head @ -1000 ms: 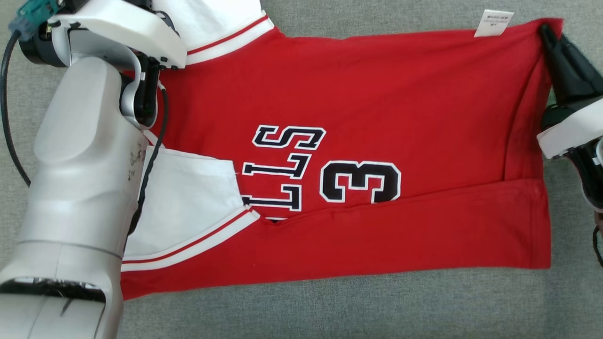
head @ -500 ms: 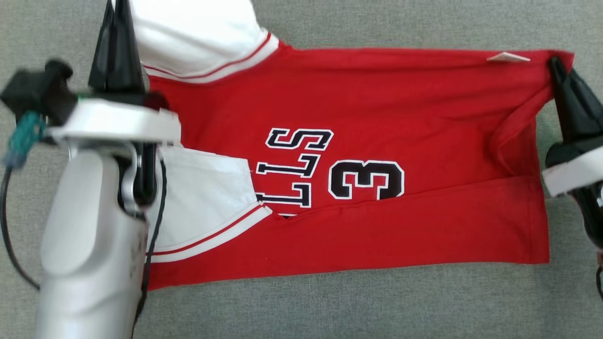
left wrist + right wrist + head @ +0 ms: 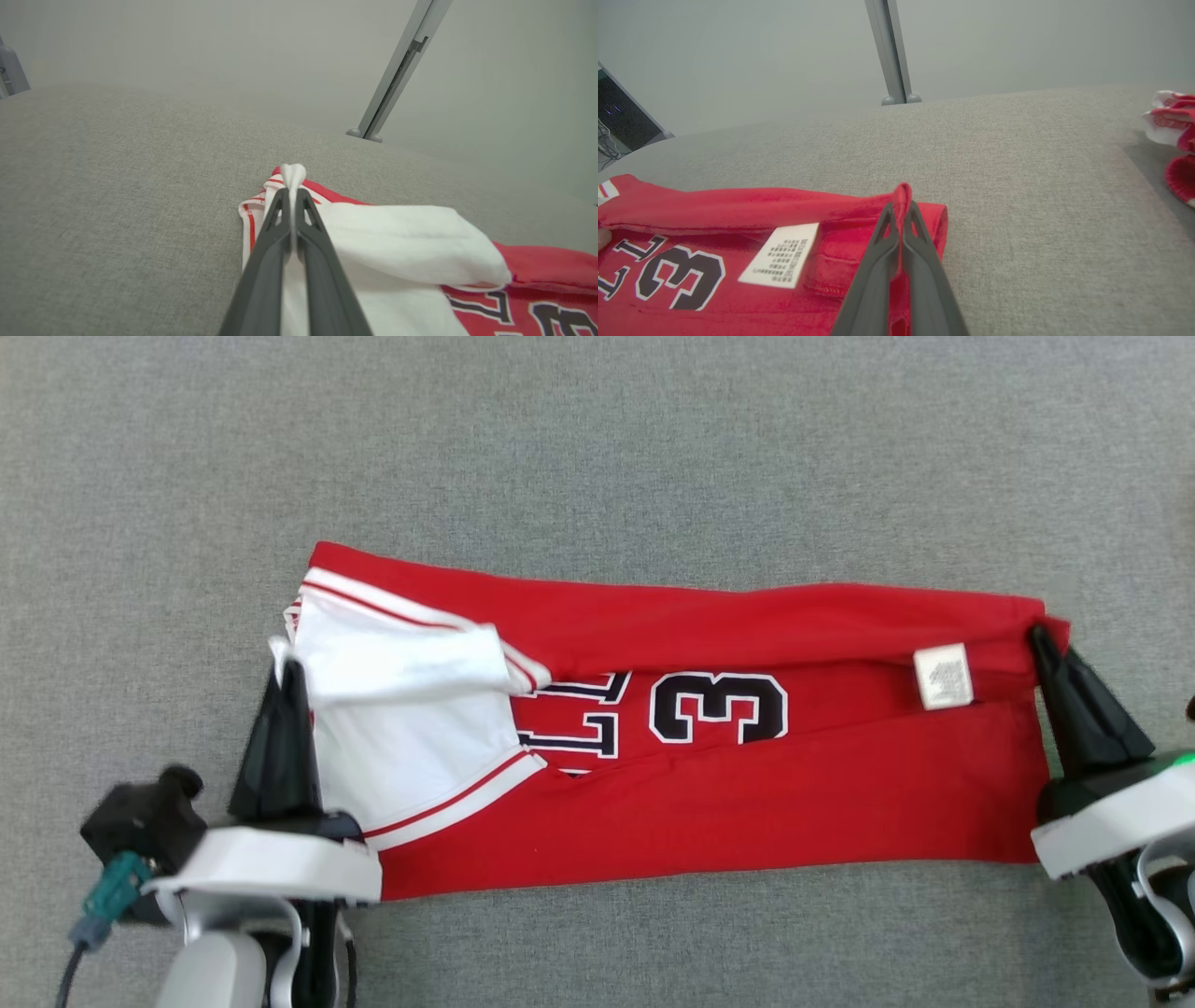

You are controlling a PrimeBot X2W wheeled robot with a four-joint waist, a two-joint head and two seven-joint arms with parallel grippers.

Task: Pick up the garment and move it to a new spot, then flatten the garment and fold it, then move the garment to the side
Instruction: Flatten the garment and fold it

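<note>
The garment (image 3: 747, 803) is a red jersey with white sleeves, black lettering and a "3". It lies on the grey cloth surface (image 3: 597, 457) as a long band, its far edge folded toward me. My left gripper (image 3: 291, 665) is shut on the white sleeve fabric (image 3: 293, 173) at the band's left end. At the right end, my right gripper (image 3: 1036, 633) is shut on a pinch of the red hem (image 3: 903, 191). A white care label (image 3: 943, 676) faces up near the right end.
More red and white cloth (image 3: 1174, 140) lies at the right edge of the right wrist view. A grey metal post (image 3: 892, 51) stands beyond the surface's far edge; the left wrist view shows a post (image 3: 397, 74) too. Bare grey surface lies beyond the garment.
Both grippers have pulled the garment's far edge toward me, folding it over the lettering. The band is now narrower and the label has flipped face up. The head camera has not shifted.
</note>
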